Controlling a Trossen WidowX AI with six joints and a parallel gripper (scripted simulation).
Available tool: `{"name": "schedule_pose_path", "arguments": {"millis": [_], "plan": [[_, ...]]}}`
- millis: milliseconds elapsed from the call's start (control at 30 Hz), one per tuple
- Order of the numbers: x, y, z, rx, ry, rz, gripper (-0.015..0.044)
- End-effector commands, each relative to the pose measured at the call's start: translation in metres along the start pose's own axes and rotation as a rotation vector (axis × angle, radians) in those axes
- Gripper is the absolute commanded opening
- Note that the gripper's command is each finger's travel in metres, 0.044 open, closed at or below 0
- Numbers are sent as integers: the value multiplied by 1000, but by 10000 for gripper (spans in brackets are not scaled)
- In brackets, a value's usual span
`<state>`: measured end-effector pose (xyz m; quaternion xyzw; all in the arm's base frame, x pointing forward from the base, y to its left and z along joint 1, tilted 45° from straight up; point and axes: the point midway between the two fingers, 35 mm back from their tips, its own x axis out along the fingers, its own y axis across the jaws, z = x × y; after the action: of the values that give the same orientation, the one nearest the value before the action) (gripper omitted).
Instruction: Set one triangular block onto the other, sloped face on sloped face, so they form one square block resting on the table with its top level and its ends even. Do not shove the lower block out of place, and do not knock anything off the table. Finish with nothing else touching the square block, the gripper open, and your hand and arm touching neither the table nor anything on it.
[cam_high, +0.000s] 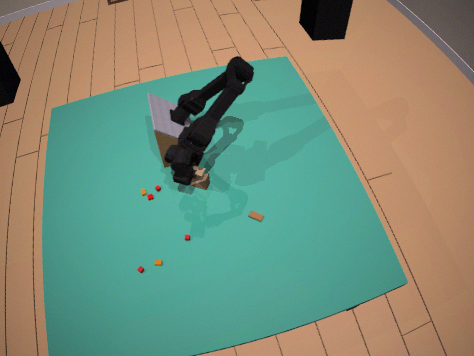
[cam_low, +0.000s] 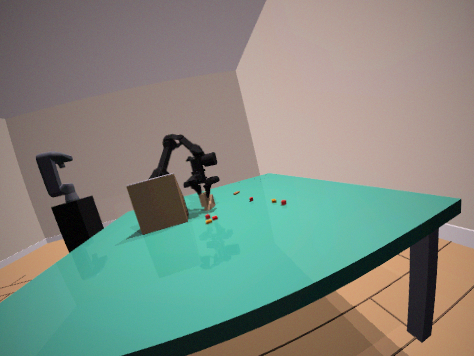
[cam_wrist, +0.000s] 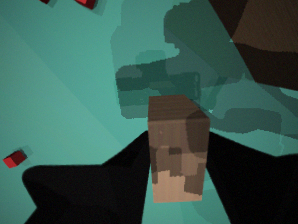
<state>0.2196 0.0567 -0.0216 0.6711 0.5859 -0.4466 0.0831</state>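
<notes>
End effector (cam_high: 192, 176) is clamped on the upper triangular block (cam_wrist: 177, 150), right over the lower triangular block (cam_high: 202, 181) on the worktop (cam_high: 300, 225). Placement step, I'd say: next, seat slope on slope, ends even, then let go.

Black robot arm (cam_high: 215, 107) over a teal tabletop (cam_high: 300, 240). Wood-grain tan triangular block (cam_wrist: 177, 150) in a black pincer (cam_wrist: 176, 192). Red cubes (cam_high: 150, 197) and orange cubes (cam_high: 158, 262) lie scattered.
</notes>
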Motion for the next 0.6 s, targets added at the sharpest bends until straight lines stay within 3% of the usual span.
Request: {"name": "schedule_pose_path", "arguments": {"millis": [0,567], "plan": [[1,0,-1,-7,6,-2,0],[11,0,-6,-8,6,-3,0]]}}
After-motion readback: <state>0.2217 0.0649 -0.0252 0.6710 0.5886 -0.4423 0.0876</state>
